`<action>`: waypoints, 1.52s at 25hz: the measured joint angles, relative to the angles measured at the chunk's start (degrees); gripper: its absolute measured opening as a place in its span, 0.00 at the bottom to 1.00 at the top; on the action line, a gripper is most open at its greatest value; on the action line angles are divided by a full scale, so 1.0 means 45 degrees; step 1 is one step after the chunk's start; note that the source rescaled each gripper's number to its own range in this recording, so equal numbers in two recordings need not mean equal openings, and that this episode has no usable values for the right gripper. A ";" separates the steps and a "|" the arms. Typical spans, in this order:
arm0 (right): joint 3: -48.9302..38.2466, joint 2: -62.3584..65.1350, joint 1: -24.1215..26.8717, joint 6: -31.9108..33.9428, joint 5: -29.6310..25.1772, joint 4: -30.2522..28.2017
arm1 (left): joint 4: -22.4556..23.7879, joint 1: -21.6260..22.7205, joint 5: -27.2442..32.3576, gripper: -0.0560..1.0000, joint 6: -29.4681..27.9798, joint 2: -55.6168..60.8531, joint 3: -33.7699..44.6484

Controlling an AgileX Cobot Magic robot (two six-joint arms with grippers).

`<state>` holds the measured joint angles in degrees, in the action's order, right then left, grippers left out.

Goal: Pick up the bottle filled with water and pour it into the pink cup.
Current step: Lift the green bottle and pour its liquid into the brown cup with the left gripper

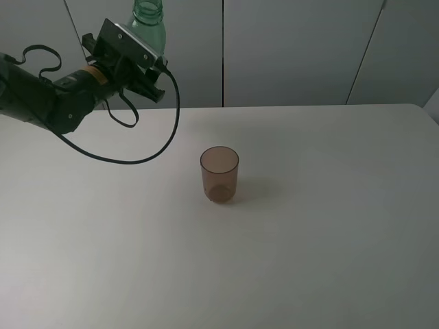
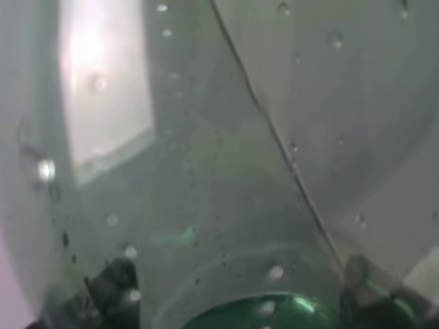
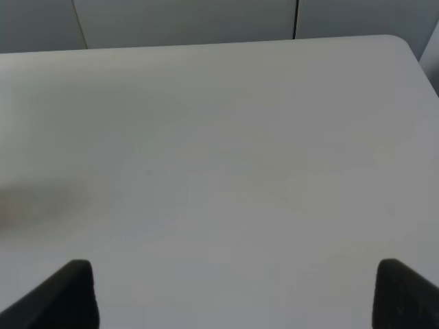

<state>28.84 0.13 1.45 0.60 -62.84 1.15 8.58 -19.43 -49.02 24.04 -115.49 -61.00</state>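
Done: the bottle [image 1: 148, 20] is off the surface [image 1: 329, 240], our left jaws clamped on it.
Remaining: we judge carrying it over the pink cup [image 1: 219, 173], tilting, pouring.
Right jaws: wide, empty.

I count, in view: one bottle [image 1: 147, 19], one pink cup [image 1: 219, 175], one black cable [image 1: 130, 162], and one white table [image 1: 329, 226].

Your left arm [image 1: 41, 96] comes in from the side, held high, with the wrist angled upward and a black cable [image 1: 130, 154] looping below the hand. Your left gripper [image 1: 140, 62] is clamped on the bottle [image 1: 148, 19], whose neck stands up above the hand. In the wrist view its dark fingers [image 2: 113, 284] sit on either side of the green body. Your right gripper [image 3: 236, 295] points downward with its jaws spread wide.
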 joint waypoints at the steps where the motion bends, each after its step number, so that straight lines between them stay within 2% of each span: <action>1: 0.0000 0.0000 0.0000 0.0000 0.0000 0.0000 | 0.0329 0.0000 0.0342 0.05 0.0000 0.0000 -0.0390; 4: 0.0000 0.0000 0.0000 0.0000 0.0000 0.0000 | 0.1231 0.0035 0.0956 0.05 -0.0104 0.0000 -0.1374; 7: 0.0000 0.0000 0.0000 0.0000 0.0000 0.0000 | 0.2541 0.0204 0.0957 0.05 -0.0459 -0.0069 -0.2089; 15: 0.0000 0.0000 0.0000 0.0000 0.0000 0.0000 | 0.5429 0.0647 0.0116 0.05 -0.0904 -0.0988 -0.2605; 21: 0.0000 0.0000 0.0000 0.0000 0.0000 0.0000 | 0.6454 0.1059 -0.0952 0.05 -0.0926 -0.1993 -0.2704; 24: 0.0000 0.0000 0.0000 0.0000 0.0000 0.0000 | 0.7394 0.1255 -0.1352 0.05 -0.0904 -0.2349 -0.2704; 30: 0.0000 0.0000 0.0000 0.0000 0.0000 0.0000 | 0.9572 0.1277 -0.1615 0.05 0.0190 -0.2590 -0.2704; 38: 0.0000 0.0000 0.0000 0.0000 0.0000 0.0000 | 1.0573 0.1277 -0.1696 0.05 0.1262 -0.2597 -0.2724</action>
<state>28.84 0.13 1.45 0.60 -62.84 1.15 56.16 -13.68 -56.66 29.72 -127.18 -73.25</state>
